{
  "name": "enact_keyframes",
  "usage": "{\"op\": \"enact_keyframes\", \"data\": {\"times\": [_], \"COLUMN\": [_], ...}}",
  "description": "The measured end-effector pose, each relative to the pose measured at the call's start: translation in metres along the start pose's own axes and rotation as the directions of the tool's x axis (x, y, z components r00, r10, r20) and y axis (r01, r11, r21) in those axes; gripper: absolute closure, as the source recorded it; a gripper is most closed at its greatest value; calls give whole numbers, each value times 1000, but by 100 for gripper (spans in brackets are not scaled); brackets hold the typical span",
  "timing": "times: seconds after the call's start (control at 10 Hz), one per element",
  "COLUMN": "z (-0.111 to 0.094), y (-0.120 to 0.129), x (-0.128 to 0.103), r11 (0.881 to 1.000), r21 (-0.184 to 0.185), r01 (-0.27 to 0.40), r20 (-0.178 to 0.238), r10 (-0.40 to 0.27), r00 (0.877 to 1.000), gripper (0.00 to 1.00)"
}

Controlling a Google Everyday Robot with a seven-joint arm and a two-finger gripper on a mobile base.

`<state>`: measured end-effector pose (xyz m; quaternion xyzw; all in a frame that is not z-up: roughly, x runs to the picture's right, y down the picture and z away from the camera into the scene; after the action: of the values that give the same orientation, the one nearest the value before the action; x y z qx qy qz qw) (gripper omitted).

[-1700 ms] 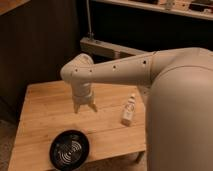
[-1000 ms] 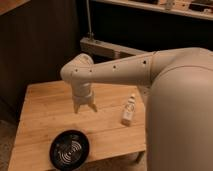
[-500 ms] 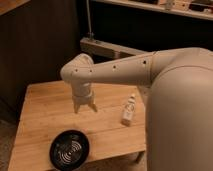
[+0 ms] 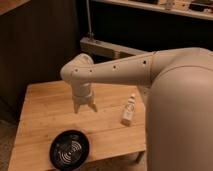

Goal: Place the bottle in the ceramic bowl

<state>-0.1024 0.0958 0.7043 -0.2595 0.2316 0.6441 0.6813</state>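
The small white bottle (image 4: 129,110) stands upright on the wooden table (image 4: 45,112), at its right side. The black ceramic bowl (image 4: 69,149) with pale rings sits near the table's front edge, left of centre, with nothing in it. My gripper (image 4: 84,107) hangs over the middle of the table, fingers pointing down and spread apart, holding nothing. It is left of the bottle and behind the bowl, apart from both.
My white arm (image 4: 130,72) reaches in from the right and its large body hides the table's right end. A dark wall and a shelf with a metal rail (image 4: 107,47) stand behind the table. The floor shows at the left.
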Motion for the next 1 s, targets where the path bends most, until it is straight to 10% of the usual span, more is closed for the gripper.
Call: {"op": "enact_keyframes", "data": {"times": [1.0], "z": [-9], "y": [-14], "x": [-21], "r11": [998], "r21": [10], "r01": [-57], "r20": [50], "r10": [56], "r00": [997], "gripper": [35]}}
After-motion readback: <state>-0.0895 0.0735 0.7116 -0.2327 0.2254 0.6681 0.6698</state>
